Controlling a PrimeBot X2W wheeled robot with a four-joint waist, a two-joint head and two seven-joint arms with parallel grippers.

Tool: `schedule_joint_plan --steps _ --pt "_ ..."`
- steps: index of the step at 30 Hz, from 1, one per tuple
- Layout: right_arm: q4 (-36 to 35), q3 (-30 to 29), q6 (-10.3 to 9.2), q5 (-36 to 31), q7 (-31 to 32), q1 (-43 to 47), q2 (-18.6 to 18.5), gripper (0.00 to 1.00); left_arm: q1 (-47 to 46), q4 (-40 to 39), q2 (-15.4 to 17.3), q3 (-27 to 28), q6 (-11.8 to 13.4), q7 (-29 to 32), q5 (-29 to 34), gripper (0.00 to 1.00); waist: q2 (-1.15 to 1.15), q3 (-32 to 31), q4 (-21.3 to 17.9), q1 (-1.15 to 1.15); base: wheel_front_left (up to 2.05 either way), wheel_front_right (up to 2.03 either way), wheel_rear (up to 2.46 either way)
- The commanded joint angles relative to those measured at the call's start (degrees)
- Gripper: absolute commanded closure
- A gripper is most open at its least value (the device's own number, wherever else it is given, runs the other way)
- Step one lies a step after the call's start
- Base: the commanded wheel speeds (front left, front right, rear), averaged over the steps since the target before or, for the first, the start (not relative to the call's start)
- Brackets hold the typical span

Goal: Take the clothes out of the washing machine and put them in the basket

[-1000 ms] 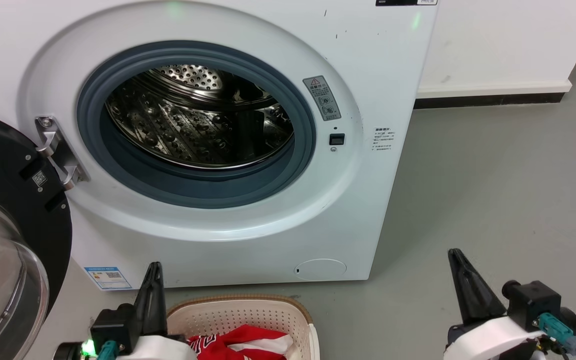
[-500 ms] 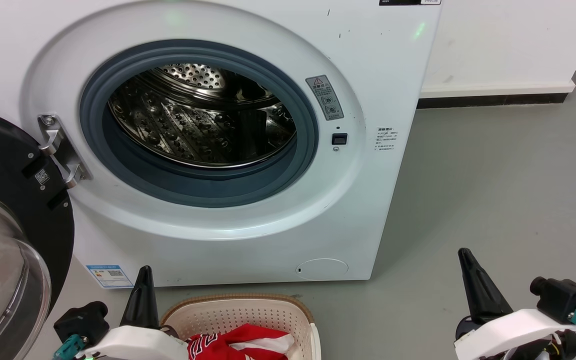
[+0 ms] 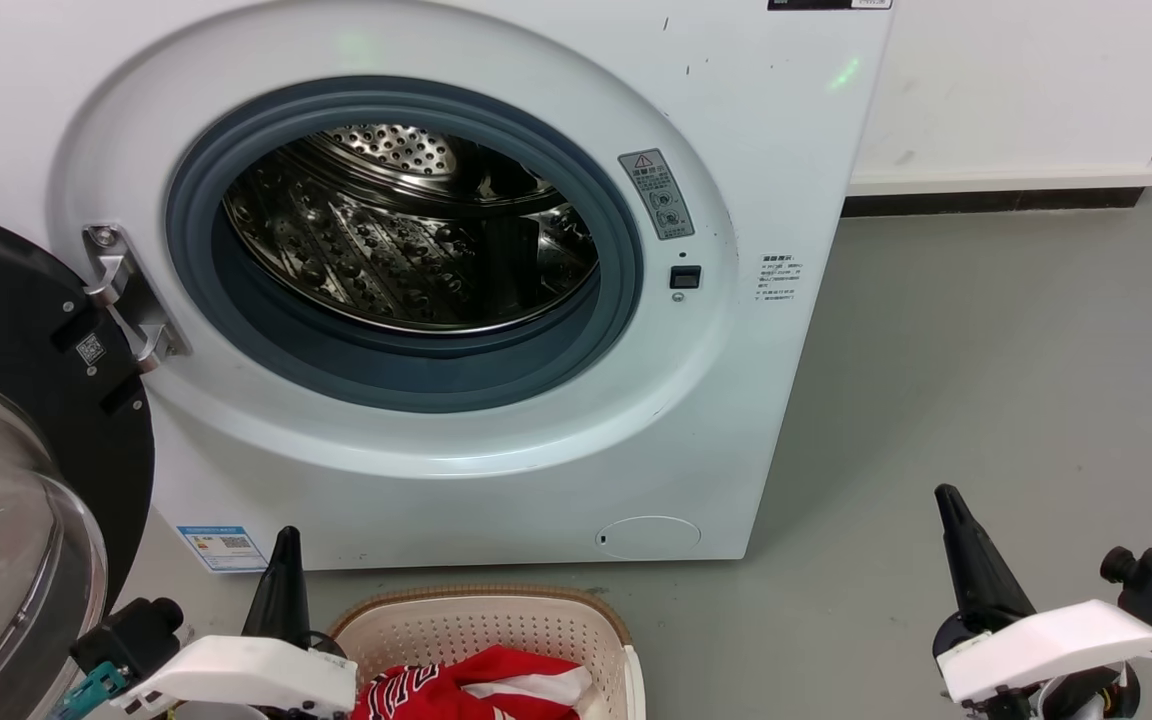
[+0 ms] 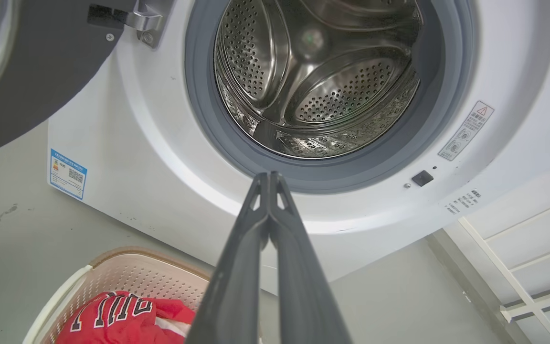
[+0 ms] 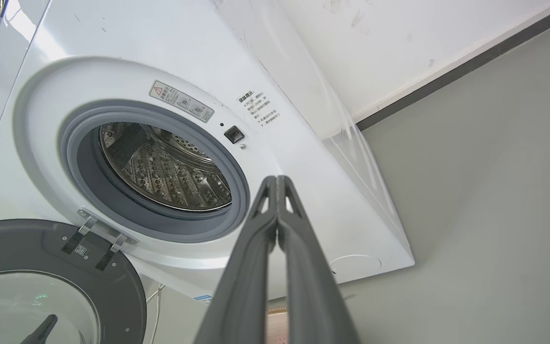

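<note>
The white washing machine (image 3: 436, 480) stands with its black-framed glass door (image 3: 6, 480) swung open to the left. Its steel drum (image 3: 406, 240) shows bare metal with no fabric inside. On the floor in front sits the cream basket (image 3: 476, 625) holding red clothes (image 3: 476, 690) with white lettering (image 4: 112, 310). My left gripper (image 3: 286, 545) is shut and empty, just left of the basket. My right gripper (image 3: 946, 500) is shut and empty, over the floor right of the machine. In the wrist views both pairs of fingers (image 4: 268, 179) (image 5: 276, 181) press together.
Grey floor (image 3: 986, 350) spreads to the right of the machine. A white wall with a dark skirting board (image 3: 986, 200) runs along the back. The open door blocks the left side.
Both arms have drawn back and outward: the left gripper dropped lower at the bottom left, the right gripper shifted right. The head camera has shifted slightly, too.
</note>
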Motion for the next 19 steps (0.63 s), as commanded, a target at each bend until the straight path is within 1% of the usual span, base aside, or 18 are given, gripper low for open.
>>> schedule_joint_plan --steps 1,19 --pt "-0.3 -0.3 0.00 2.4 0.2 -1.6 -0.4 1.00 -1.8 -0.4 0.1 0.3 -0.5 0.4 -2.1 1.00 0.00 0.0 0.0 0.00 0.00 0.00 0.00" --pt "1.5 -1.6 0.00 16.4 1.8 -2.9 -0.7 1.00 -3.2 0.8 0.0 1.6 -2.0 3.6 -16.0 1.00 0.00 0.1 0.5 0.00 0.00 0.00 0.00"
